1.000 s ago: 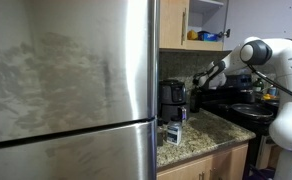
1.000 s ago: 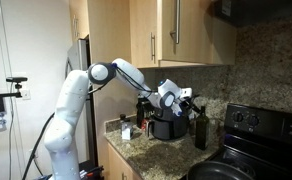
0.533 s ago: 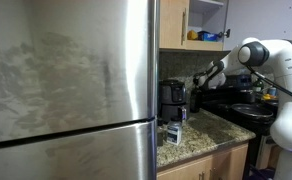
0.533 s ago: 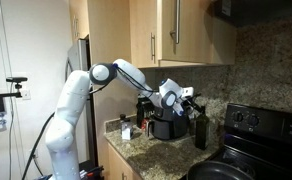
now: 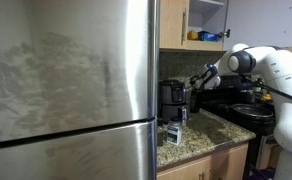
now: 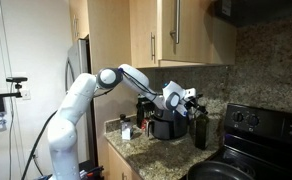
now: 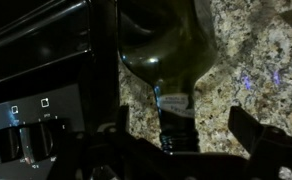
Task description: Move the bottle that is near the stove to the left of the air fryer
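Observation:
The dark bottle (image 6: 200, 131) stands on the granite counter between the black air fryer (image 6: 168, 125) and the stove (image 6: 254, 128). In the wrist view I look down on the bottle (image 7: 162, 45), with its neck between my fingers and a gap on each side. The gripper (image 7: 181, 138) is open, just above the bottle's top (image 6: 191, 99). In an exterior view the gripper (image 5: 197, 83) hangs over the bottle (image 5: 197, 101), right of the air fryer (image 5: 171, 98). The stove's knob panel (image 7: 31, 115) lies right of the bottle.
A large steel fridge (image 5: 71, 90) fills the left of an exterior view. A small blue-and-white carton (image 5: 173, 132) stands near the counter's front edge. Pots sit on the stove (image 5: 244, 108). Wall cabinets (image 6: 176, 35) hang above. Small items (image 6: 126, 129) stand left of the air fryer.
The arm's elbow and shoulder have shifted towards the bottle. The gripper has stayed over the bottle's top and the bottle has not moved.

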You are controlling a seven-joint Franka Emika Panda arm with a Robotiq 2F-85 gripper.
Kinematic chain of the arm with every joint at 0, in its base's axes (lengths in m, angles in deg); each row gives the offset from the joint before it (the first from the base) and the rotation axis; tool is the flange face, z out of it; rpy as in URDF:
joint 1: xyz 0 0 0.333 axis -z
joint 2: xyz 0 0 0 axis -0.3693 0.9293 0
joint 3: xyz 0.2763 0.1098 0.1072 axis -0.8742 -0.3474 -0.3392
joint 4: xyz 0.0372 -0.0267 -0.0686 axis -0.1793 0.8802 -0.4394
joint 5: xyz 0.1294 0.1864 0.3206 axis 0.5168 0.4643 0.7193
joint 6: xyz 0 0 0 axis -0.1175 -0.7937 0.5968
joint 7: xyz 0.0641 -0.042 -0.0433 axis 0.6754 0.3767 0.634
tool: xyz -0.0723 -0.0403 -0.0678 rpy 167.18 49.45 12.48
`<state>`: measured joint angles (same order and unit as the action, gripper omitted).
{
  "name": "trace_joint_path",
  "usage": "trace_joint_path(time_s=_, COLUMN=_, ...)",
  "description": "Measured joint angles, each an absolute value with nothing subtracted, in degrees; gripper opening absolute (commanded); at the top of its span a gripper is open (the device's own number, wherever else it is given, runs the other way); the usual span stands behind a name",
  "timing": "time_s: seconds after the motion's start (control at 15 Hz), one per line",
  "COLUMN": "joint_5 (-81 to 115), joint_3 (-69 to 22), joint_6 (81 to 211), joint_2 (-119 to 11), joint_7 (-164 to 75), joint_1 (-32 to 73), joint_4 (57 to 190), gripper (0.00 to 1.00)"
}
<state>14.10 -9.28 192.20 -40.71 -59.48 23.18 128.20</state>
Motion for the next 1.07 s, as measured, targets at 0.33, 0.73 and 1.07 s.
trace_joint_path(time_s=0.33, joint_5=14.1, joint_3=-6.54, joint_6=191.97, joint_2=-36.93, joint_7=-59.56, joint_1=21.36, joint_4=123.84, gripper=0.45)
trace_joint_path(time_s=0.73, joint_5=14.1, joint_3=-5.46, joint_6=191.67, joint_2=-34.69, joint_7=-59.58, joint_1=21.18, joint_4=122.17, gripper=0.11)
trace_joint_path(time_s=1.07, joint_5=14.09, joint_3=-4.91, joint_6=194.44, joint_2=-34.74, joint_7=-59.56, joint_1=20.44, joint_4=123.45, gripper=0.11)
